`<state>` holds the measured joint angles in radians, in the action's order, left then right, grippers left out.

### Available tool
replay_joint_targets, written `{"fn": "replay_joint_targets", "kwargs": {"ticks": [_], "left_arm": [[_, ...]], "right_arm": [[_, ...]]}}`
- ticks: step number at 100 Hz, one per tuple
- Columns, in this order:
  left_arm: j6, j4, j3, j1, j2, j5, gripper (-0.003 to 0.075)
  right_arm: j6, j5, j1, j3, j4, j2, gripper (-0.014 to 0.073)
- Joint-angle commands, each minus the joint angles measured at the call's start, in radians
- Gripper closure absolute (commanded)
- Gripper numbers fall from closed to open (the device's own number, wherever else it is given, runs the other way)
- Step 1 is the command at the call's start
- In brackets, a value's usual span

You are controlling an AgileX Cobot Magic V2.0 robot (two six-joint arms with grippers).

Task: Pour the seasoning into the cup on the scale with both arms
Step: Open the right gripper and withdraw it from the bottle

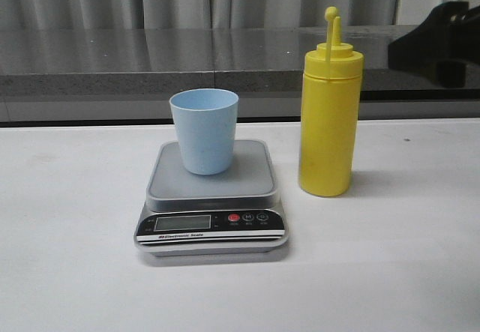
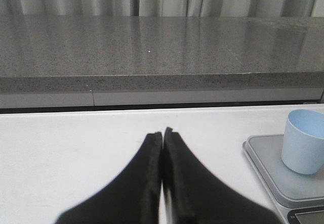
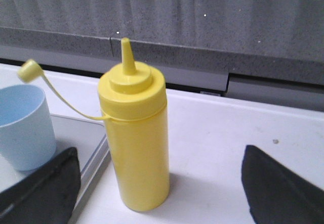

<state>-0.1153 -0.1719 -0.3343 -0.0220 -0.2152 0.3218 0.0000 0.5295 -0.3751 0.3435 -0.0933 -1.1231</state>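
Observation:
The light blue cup point(image 1: 204, 131) stands upright on the grey platform of the scale point(image 1: 212, 178). The yellow seasoning bottle point(image 1: 328, 122) stands on the table right of the scale, its cap off the nozzle and hanging on its tether. In the right wrist view my right gripper point(image 3: 159, 155) is open, its fingers point(image 3: 48, 183) apart on either side of the bottle point(image 3: 136, 133) and not touching it. The cup point(image 3: 23, 125) and the scale point(image 3: 88, 138) are beside it. My left gripper point(image 2: 162, 133) is shut and empty, high over the table left of the scale point(image 2: 268, 163) and the cup point(image 2: 305, 140).
A dark grey stone ledge point(image 1: 150, 58) with curtains behind it runs along the back of the white table point(image 1: 75, 257). A black part of the right arm point(image 1: 439, 43) shows at the upper right of the front view.

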Motion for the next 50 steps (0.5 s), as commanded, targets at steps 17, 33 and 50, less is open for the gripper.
{"fn": "replay_joint_targets", "kwargs": {"ticks": [17,33,50], "left_arm": [[0.008,-0.013,-0.027,-0.001,-0.010,-0.071,0.0740],[0.008,-0.013,-0.027,-0.001,-0.010,-0.071,0.0740],[0.008,-0.013,-0.027,-0.001,-0.010,-0.071,0.0740]], "right_arm": [[-0.145,-0.098,0.031,0.018,-0.038,0.251,-0.0041],[-0.151,-0.212,0.116,0.019,-0.031,0.396,-0.0039],[-0.151,-0.327,0.208,0.019,0.030,0.534,-0.0039]]}}
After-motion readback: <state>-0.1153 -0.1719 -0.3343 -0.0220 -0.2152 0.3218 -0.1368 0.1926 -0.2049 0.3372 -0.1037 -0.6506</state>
